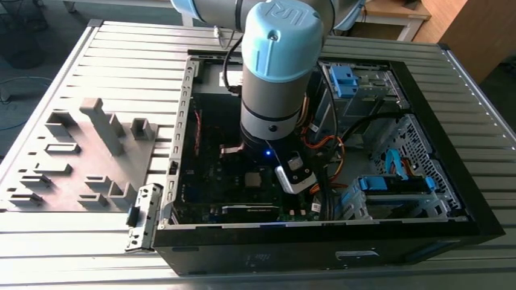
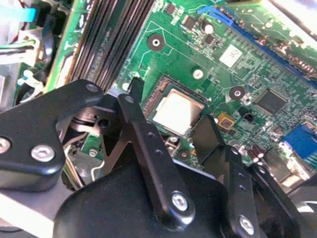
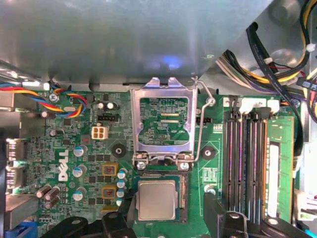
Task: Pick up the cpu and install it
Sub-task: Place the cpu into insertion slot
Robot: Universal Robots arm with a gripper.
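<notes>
- The step in hand looks like the seating of the cpu: it is lying flat in the socket on the board, low in the computer case toward its front edge.
- The gripper is hovering just above the cpu with its fingers spread wide, one on each side of the chip and gripping nothing; whether they are touching it, I cannot tell.
- The bracket is standing flipped up at the socket's far edge, and its wire lever is standing beside it, so the install is reading as unfinished.
- In my judgement, any further move here is calling for slow, straight travel, keeping the fingers off the raised bracket, the lever and the cpu's corners.
- In the exterior view, going left to right across the table: a grey holder with slots and posts is sitting near the left edge, and what its slots are holding I cannot tell.
- The open case is lying at the middle, with the arm reaching down into it.
- Inside, the case is holding the board, a green memory stick beside the socket, and drive cages along the right wall.
</notes>
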